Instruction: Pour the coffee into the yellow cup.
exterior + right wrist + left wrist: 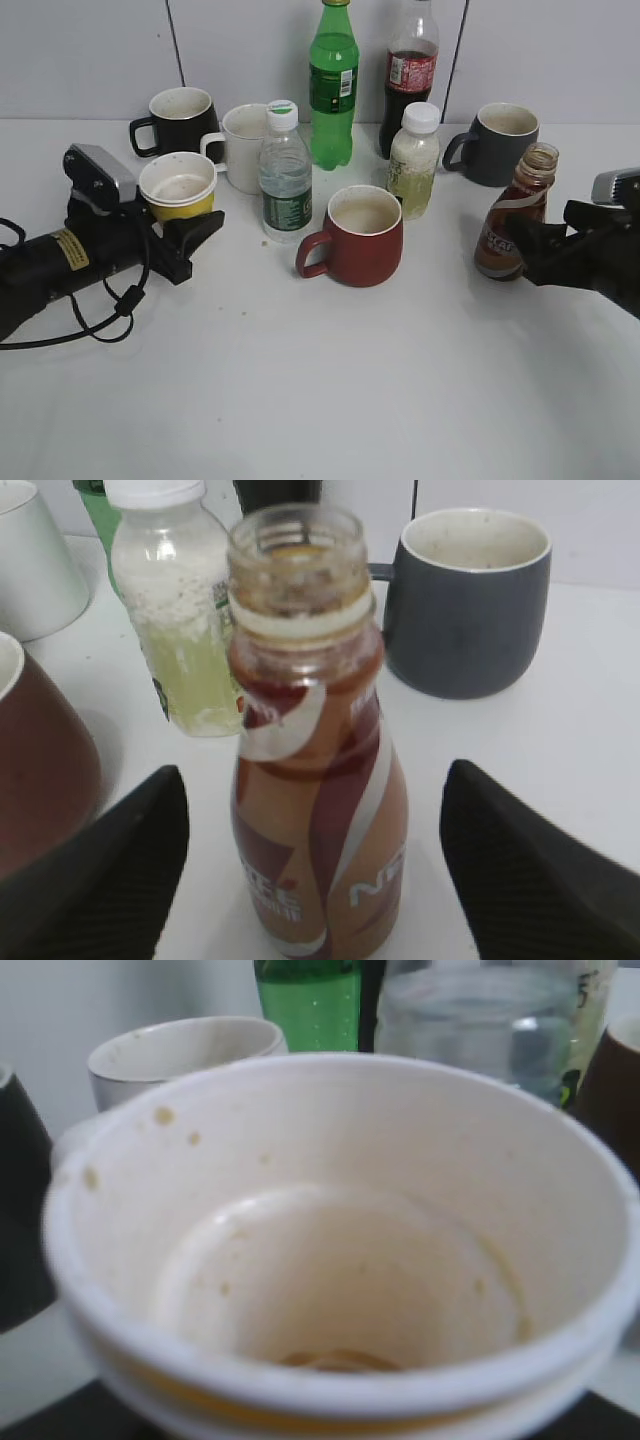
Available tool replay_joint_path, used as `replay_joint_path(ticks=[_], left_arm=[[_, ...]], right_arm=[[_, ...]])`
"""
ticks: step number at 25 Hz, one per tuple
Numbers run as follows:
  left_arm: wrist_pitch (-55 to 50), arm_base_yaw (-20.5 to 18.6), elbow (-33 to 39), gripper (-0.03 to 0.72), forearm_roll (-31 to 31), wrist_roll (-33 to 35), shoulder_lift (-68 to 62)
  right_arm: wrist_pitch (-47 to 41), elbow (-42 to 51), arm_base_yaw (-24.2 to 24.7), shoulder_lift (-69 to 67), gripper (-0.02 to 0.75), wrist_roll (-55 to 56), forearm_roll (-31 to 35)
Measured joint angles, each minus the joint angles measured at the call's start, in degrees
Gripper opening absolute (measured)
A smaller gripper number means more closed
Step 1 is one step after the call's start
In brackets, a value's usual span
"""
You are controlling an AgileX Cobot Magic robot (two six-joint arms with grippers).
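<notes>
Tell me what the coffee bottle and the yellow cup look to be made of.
Coffee bottle: clear neck, glass or hard plastic, under a glossy printed wrap; cap off.
Yellow cup: probably paper or thin plastic, judging by its rolled white rim and matte, coffee-stained white inside.

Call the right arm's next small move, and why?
Probably close the right gripper on the coffee bottle: its fingers are open either side of it, not touching, the bottle upright and uncapped. The left gripper looks set around the yellow cup.

Left wrist view: yellow cup (340, 1260) filled frame, base cut off, fingers hidden beneath. Right wrist view: coffee bottle (315, 780) base cropped between fingers (110, 880); fingertips in frame.
</notes>
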State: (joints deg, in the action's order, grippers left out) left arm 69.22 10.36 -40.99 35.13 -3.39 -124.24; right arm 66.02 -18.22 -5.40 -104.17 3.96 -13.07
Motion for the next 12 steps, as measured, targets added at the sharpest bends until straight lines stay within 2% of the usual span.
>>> replay_joint_path(ticks=[8,12], left_arm=[[0.1,0.0,2.2,0.430,6.1,-0.1,3.8],[0.1,0.0,2.3,0.430,9.6,-3.5,4.0]], right_arm=[[2.9,-4.2,0.0,-12.3,0.589,-1.6,0.5],[3.1,-7.6,0.0,-15.8,0.589,-2.1,0.6]])
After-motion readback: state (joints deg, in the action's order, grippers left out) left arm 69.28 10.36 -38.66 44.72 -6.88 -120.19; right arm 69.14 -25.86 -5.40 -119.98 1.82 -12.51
